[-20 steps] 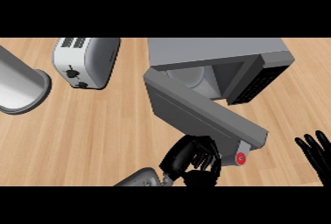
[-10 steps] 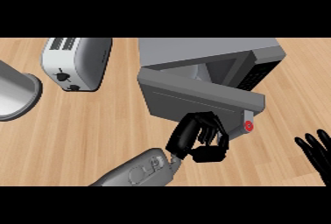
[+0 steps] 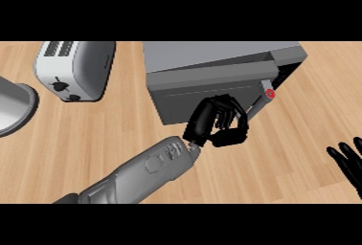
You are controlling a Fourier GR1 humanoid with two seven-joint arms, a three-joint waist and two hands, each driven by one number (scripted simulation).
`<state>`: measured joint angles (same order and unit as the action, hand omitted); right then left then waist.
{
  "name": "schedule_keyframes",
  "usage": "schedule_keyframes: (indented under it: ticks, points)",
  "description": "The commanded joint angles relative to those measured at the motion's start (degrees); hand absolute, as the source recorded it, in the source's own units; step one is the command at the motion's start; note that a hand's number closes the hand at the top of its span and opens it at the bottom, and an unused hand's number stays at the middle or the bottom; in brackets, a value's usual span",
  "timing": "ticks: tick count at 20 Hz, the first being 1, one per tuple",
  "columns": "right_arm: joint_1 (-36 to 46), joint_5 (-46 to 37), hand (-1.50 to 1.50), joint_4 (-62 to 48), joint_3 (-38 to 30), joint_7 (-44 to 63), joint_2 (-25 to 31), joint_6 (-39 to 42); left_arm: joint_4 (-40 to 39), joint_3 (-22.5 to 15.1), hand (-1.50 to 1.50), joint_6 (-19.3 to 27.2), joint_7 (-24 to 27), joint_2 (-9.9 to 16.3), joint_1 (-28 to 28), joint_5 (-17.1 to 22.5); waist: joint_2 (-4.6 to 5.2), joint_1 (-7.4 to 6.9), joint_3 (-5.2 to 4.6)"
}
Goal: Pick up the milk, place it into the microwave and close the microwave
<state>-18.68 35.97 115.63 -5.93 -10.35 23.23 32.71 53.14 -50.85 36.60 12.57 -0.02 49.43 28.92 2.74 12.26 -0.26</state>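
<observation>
Microwave door [image 3: 212, 93]: swung from wide open a second ago to nearly shut, only a narrow gap left at the right edge near the red button [image 3: 269, 94]
Left hand [image 3: 219, 122]: fingers curled, pressed against the door front, holding nothing
Right hand [image 3: 348, 160]: spread, fingers up, resting at the lower right edge
Milk: not visible; judged already inside the microwave [image 3: 226, 60], though interior hidden
Stage: closing almost complete, a last short push likely needed
Bystanders: toaster [image 3: 74, 69] well apart at left
</observation>
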Motion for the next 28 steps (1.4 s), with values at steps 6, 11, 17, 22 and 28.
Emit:
schedule_keyframes:
  ticks: [6,11,17,22,28]
  points:
    - [1.4,3.3,-1.5,2.3,-0.9,3.3,1.7,-2.2,-7.2,5.3,1.5,-1.1,4.2,0.0,6.6,8.1,0.8,1.29,0.01]
    - [2.4,4.9,-1.5,1.4,-2.0,3.9,2.7,-2.3,-8.4,5.4,1.5,-2.2,6.6,0.0,5.8,11.5,1.26,1.29,0.1]
    - [3.4,6.8,-1.5,2.0,-3.0,4.3,3.6,-2.3,-9.1,6.6,1.5,-3.1,7.4,0.0,6.2,15.8,1.39,1.59,0.15]
    - [3.6,8.5,-1.5,2.7,-3.3,4.9,3.8,-2.9,-9.9,7.7,1.5,-1.3,9.4,0.0,5.1,17.9,1.84,2.07,0.1]
    - [3.7,10.1,-1.5,3.5,-2.1,5.3,4.7,-0.8,-9.8,7.4,1.5,1.1,12.5,0.0,6.4,18.9,1.73,2.39,0.21]
